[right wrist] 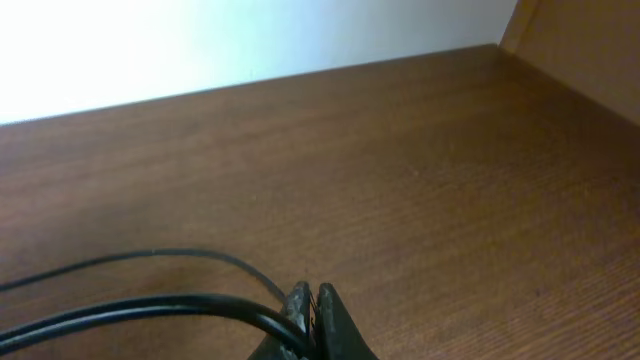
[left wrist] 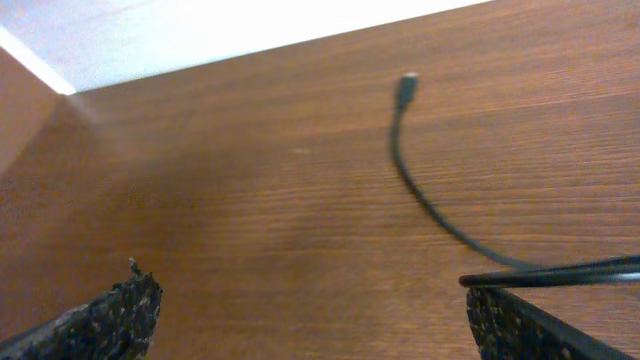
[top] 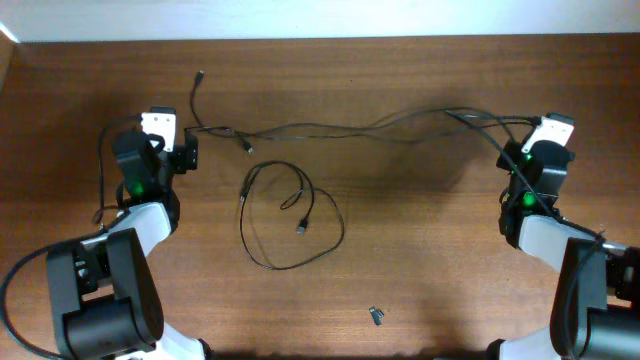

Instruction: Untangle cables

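Left claw: released, jaws wide apart.
Right claw: clenched on thin black cables.
Brown wooden tabletop: black looped cable at centre; small dark clip lower centre.

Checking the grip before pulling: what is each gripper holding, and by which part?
The right gripper pinches two strands of the cables along the cord, no plug at the pinch. The left gripper is open, holding nothing.

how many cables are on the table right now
3: two long cables strung together across the back, pinched in the right gripper; one looped cable alone mid-table. The tangle may hide another.
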Robot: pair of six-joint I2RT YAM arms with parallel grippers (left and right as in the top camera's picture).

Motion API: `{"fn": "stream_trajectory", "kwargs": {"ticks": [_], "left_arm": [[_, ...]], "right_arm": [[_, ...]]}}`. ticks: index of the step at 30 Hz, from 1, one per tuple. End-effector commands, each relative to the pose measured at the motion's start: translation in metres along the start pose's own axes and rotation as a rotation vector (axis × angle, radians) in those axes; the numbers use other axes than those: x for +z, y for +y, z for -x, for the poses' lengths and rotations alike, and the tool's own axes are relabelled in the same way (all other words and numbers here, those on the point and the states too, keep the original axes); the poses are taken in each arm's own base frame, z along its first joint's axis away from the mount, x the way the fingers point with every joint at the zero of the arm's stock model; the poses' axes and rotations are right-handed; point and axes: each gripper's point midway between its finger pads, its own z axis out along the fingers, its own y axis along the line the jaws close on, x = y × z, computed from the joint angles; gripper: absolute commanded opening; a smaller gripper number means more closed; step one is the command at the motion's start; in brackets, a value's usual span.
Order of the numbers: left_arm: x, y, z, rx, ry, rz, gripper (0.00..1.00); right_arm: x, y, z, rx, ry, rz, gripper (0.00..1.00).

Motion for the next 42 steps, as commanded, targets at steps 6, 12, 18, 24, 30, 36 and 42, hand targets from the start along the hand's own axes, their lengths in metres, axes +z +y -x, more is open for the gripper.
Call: {"fn": "stream_trajectory", "kwargs": {"ticks": [6, 12, 18, 24, 30, 36, 42], "left_arm": [[-0.002, -0.034, -0.025, -0.014, 0.078, -0.185, 1.00], [-0.002, -0.034, -0.026, -0.014, 0.084, -0.186, 1.00], [-0.002, -0.034, -0.026, -0.014, 0.083, -0.185, 1.00], [-0.004, -0.033, -0.023, -0.015, 0.079, -0.184, 0.99], [-0.042, -0.018, 0.022, -0.113, 0.022, -0.161, 0.99], [-0.118, -0.038, 0.068, -0.223, -0.048, -0.344, 0.99], [-0.140, -0.060, 0.058, -0.247, 0.012, -0.467, 0.99]], "right_arm": [[0.007, -0.001, -0.026, -0.010, 0.073, -0.003, 0.09], [0.008, -0.001, -0.031, -0.014, 0.087, -0.005, 0.54], [0.007, -0.002, -0.036, -0.018, 0.109, -0.006, 0.99], [0.002, -0.001, -0.027, -0.018, 0.101, -0.001, 0.98], [-0.043, 0.036, 0.031, -0.001, 0.031, 0.249, 0.99], [-0.111, 0.107, 0.039, 0.011, 0.081, 0.759, 0.99], [-0.156, 0.150, 0.015, 0.018, 0.205, 1.040, 0.99]]}}
